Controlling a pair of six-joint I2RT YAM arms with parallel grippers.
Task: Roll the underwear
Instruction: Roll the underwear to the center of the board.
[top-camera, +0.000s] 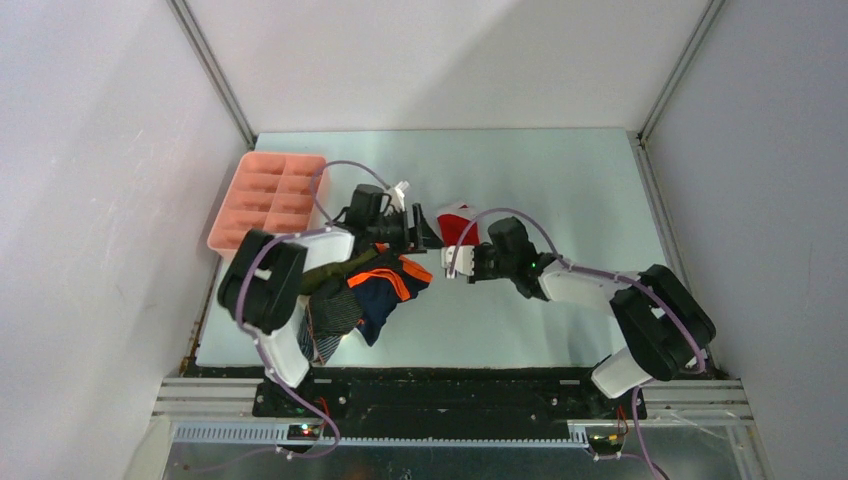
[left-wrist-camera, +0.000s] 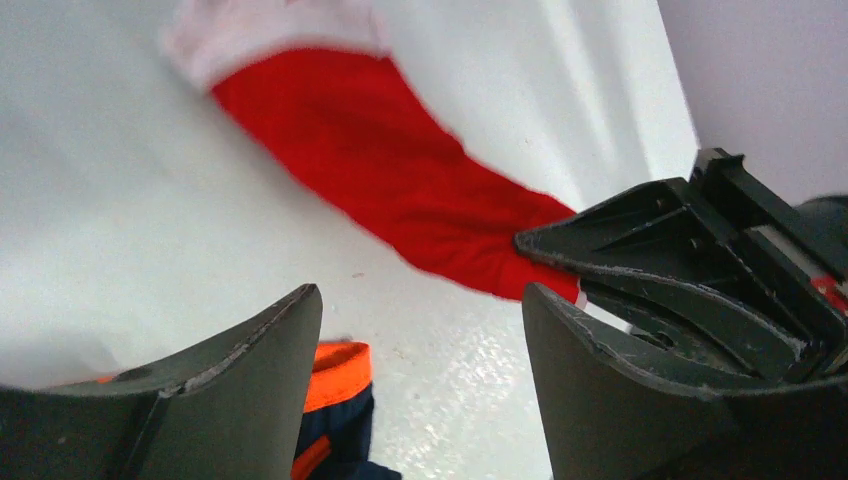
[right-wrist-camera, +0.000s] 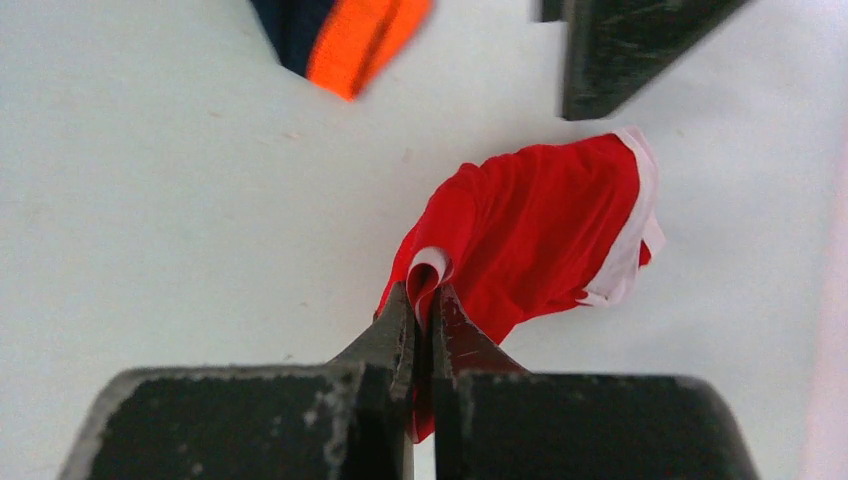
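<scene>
Underwear (right-wrist-camera: 540, 230), red with a white band, lies bunched around the middle of the worktop (top-camera: 560, 180). The right gripper (right-wrist-camera: 422, 300) comes at it from the right edge's side, its jaws pressed together on a folded, white-edged corner of the red cloth. The left gripper (left-wrist-camera: 420, 300) hangs just beside the same piece on its left, jaws spread wide with bare worktop and some orange-banded navy cloth between them and nothing held. More underwear sits heaped toward the near left part of the worktop, partly under the left arm: a navy pair (top-camera: 385, 290) with orange bands, an olive pair (top-camera: 325, 275) touching it, and a striped grey pair (top-camera: 330, 320) closest to the near edge. A pink tray (top-camera: 268, 195) of compartments stands at the far left corner
</scene>
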